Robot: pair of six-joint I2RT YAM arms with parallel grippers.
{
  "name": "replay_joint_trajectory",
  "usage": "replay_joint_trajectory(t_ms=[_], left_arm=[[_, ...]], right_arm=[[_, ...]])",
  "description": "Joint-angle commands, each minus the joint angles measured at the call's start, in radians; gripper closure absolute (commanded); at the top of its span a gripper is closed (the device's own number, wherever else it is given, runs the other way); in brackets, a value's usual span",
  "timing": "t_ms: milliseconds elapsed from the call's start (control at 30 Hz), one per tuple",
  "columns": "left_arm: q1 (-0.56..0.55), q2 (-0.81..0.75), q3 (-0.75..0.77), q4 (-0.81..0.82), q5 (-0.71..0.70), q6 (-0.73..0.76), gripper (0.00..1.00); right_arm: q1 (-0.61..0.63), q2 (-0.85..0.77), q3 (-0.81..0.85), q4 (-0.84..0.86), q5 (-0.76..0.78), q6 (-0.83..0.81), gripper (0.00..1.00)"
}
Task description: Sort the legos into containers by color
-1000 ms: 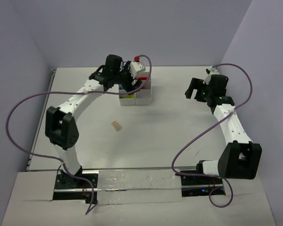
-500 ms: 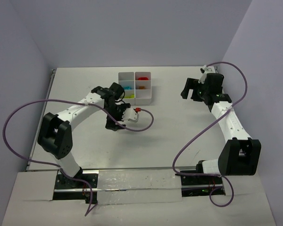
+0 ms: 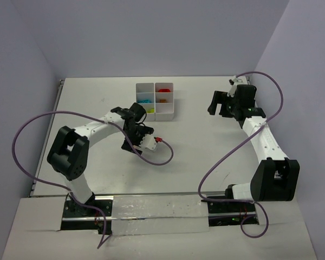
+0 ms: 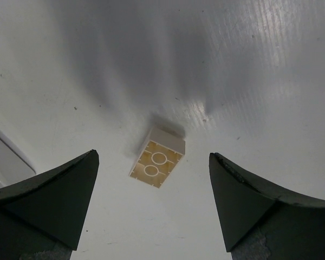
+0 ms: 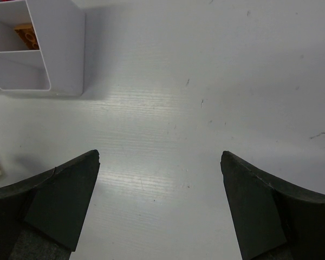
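A tan brick [image 4: 157, 158] lies on the white table with its hollow underside facing the left wrist camera. My left gripper [image 4: 153, 162] is open above it, one finger to each side, not touching. In the top view the left gripper [image 3: 131, 144] hides this brick. The white six-compartment tray [image 3: 155, 115] holds red [image 3: 163, 89], cyan [image 3: 145, 100], orange-brown [image 3: 163, 99] and lime [image 3: 149, 110] bricks. My right gripper [image 3: 215, 103] is open and empty to the right of the tray; in its wrist view [image 5: 160, 156] it looks at bare table.
The tray's near corner [image 5: 65, 49] shows at the top left of the right wrist view, with an orange-brown brick [image 5: 27, 33] inside. Purple cables loop from both arms over the table. Walls close the table at the back and sides.
My left gripper has swung from over the tray down and towards me, and now hangs over the tan brick. The right arm shifted slightly, then stayed put.
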Motion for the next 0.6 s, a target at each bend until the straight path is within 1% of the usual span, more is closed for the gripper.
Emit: replay_joint_trajectory(t_ms=[0,333,433,567], left_arm=[[-0.007,0.019,-0.014,0.040,-0.014,0.065,0.08],[-0.014,0.031,-0.122,0.139,-0.089,0.131,0.19],[-0.016,0.027,-0.154,0.183,-0.102,0.153,0.25],[-0.016,0.006,-0.184,0.238,-0.094,0.166,0.39]], right_arm=[[0.008,0.015,0.043,-0.003,-0.005,-0.012,0.00],[0.008,0.038,0.058,-0.013,-0.012,-0.012,0.00],[0.008,0.043,0.058,-0.013,-0.014,-0.009,0.00],[0.007,0.044,0.059,-0.013,-0.011,-0.010,0.00]])
